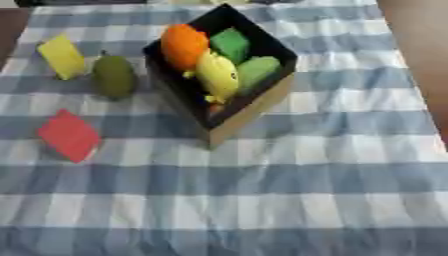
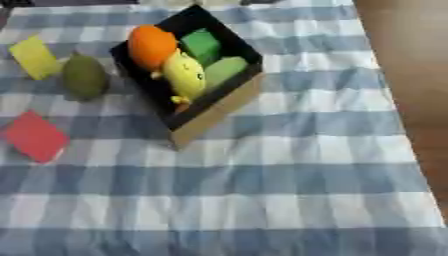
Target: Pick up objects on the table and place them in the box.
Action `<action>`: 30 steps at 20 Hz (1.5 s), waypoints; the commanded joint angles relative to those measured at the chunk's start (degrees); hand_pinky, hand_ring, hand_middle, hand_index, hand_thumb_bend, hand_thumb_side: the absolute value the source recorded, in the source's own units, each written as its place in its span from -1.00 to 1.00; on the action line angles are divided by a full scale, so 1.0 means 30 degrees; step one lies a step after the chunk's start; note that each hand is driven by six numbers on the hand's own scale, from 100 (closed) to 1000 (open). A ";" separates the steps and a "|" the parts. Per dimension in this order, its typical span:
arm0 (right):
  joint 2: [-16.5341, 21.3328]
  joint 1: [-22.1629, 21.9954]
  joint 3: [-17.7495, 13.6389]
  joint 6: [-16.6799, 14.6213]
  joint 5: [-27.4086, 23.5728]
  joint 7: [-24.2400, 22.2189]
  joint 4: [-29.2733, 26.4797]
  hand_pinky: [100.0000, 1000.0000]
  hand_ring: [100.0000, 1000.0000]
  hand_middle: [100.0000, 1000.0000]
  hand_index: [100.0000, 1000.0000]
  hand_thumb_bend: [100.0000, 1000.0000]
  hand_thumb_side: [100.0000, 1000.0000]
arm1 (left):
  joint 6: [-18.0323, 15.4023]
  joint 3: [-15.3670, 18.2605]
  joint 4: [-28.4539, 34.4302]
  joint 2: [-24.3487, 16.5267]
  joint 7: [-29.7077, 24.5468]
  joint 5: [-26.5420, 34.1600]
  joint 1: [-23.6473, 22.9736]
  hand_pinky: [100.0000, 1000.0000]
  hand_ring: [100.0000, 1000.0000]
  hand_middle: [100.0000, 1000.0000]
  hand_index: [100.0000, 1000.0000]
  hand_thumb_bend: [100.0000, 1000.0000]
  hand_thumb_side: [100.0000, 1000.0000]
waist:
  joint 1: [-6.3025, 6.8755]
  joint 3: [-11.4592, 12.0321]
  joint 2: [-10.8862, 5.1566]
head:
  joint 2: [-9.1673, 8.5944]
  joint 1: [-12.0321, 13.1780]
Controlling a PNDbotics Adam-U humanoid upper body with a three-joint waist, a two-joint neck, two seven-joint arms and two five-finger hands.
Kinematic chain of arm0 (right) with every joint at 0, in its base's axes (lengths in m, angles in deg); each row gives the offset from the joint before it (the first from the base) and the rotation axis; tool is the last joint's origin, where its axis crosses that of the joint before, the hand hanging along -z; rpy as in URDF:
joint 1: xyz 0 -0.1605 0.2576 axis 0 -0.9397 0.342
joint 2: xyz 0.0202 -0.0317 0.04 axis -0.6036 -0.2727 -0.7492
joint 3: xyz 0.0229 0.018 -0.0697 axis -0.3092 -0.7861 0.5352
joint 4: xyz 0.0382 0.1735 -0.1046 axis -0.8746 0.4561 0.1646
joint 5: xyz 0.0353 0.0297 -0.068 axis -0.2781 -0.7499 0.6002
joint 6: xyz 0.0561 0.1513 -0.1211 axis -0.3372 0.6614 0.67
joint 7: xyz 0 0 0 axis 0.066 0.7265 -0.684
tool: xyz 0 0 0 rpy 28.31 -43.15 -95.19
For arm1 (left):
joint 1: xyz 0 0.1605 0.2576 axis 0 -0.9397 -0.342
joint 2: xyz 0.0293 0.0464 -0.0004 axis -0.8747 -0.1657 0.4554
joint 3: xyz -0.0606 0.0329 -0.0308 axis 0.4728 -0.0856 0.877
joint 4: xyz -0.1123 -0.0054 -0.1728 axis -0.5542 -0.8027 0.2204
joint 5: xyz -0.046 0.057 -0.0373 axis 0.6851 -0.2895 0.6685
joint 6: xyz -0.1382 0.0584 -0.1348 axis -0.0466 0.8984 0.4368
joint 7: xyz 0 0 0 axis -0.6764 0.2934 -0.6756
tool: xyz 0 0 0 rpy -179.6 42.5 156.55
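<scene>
The task is judged partly done: in the box (image 1: 262,107), at upper centre of the frame, an orange ball (image 1: 183,45), a yellow duck toy (image 1: 219,75) and two green blocks (image 1: 230,44) are held. Left on the checked cloth (image 1: 306,190) at upper left are a yellow block (image 1: 61,56), a green avocado-like fruit (image 1: 114,76) and a red block (image 1: 68,135). Neither hand is seen, so their state cannot be told

At twelve o'clock, dark blurred shapes (image 1: 52,2) are cut off by the top edge. The box (image 1: 254,107) hides the lower parts of the toys inside it.
</scene>
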 commanded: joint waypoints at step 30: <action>0.0670 -0.0213 0.0001 -0.2127 0.0123 -0.3065 -0.0381 0.96 1.00 -0.35 0.95 -1.00 -0.11 | -0.5919 -0.5229 -0.3273 -0.4263 -1.8359 -0.8374 0.6683 0.86 0.76 0.56 0.73 0.23 -0.24 | 0.0073 0.0251 -0.1122 | 0.0127 -0.0457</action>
